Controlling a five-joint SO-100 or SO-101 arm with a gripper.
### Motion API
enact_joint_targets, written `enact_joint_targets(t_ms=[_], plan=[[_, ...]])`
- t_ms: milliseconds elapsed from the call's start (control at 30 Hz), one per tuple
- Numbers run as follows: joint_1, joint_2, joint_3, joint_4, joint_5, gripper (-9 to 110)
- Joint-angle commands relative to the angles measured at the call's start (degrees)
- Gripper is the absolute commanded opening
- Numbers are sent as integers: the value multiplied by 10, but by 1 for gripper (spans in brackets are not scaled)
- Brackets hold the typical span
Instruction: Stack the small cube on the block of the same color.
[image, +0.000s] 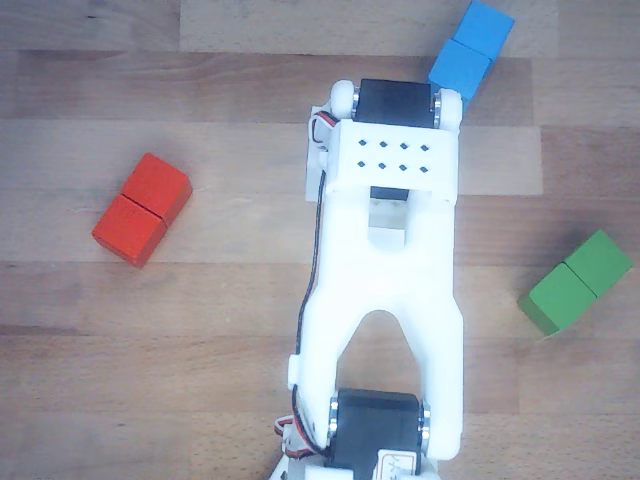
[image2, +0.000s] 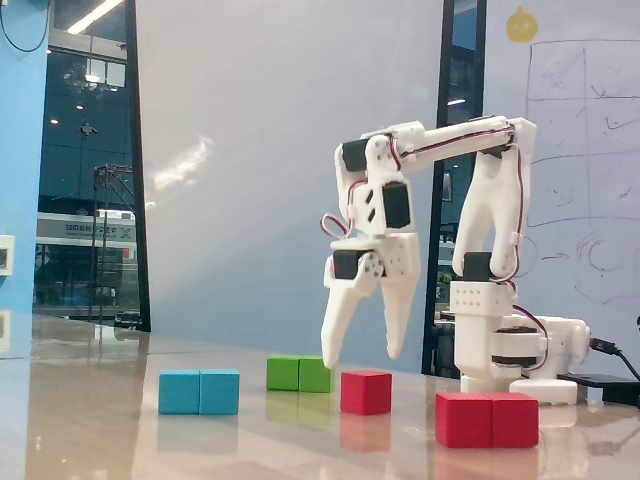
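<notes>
Pre-grasp step: claw (image2: 362, 358) spread wide, empty, above small cube (image2: 366, 391). Next: descend, clamp, carry to red block (image2: 487, 419).

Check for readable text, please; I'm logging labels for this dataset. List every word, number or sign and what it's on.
Nothing can be read.
Whiteboard in the fixed view: faint drawn lines and circles, no legible words.
Sign behind the window: lettering, too blurred to read.
Sticker on the arm's lower motor in the other view: too small to read.
Blocks: no markings visible.
</notes>
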Motion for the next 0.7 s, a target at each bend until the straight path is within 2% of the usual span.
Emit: enact_joint_targets(t_ms=[0, 667], plan=[[4, -5, 1, -23, 0, 35], [4, -101, 1, -73, 0, 33]])
